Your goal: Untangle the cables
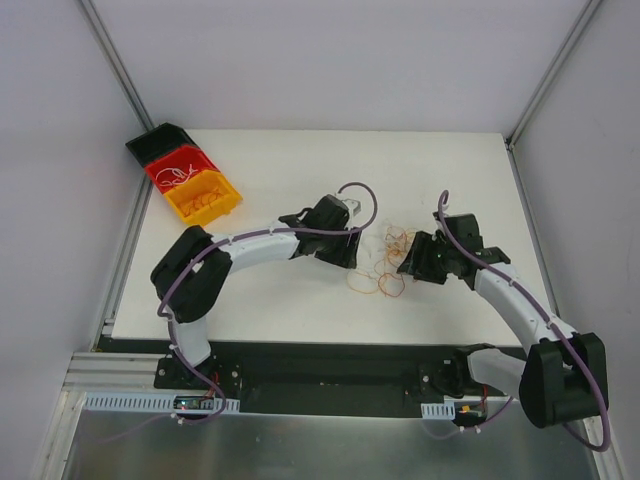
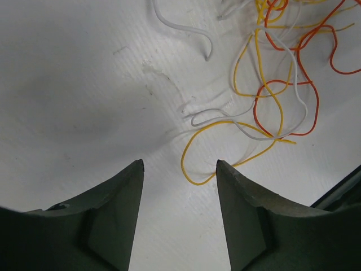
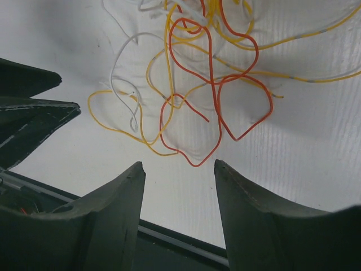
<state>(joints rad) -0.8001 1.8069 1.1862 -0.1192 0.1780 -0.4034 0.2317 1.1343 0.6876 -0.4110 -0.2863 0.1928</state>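
Observation:
The cables (image 1: 390, 244) are thin orange, red, yellow and white strands, tangled in a loose heap on the white table (image 1: 300, 160) between my two grippers. My left gripper (image 1: 352, 247) is at the heap's left edge and stands open. In the left wrist view, nothing is between the fingers of that gripper (image 2: 179, 165), and a yellow loop (image 2: 198, 183) lies by its right fingertip. The right gripper (image 1: 408, 262) is at the heap's right edge, also open. In the right wrist view a red loop (image 3: 195, 165) lies just beyond that gripper (image 3: 178, 164).
Black (image 1: 160, 143), red (image 1: 180, 168) and yellow (image 1: 203, 196) bins stand in a row at the table's back left corner; the red and yellow ones hold more strands. A dark rail (image 3: 169, 237) runs along the table's near edge. White walls close in both sides.

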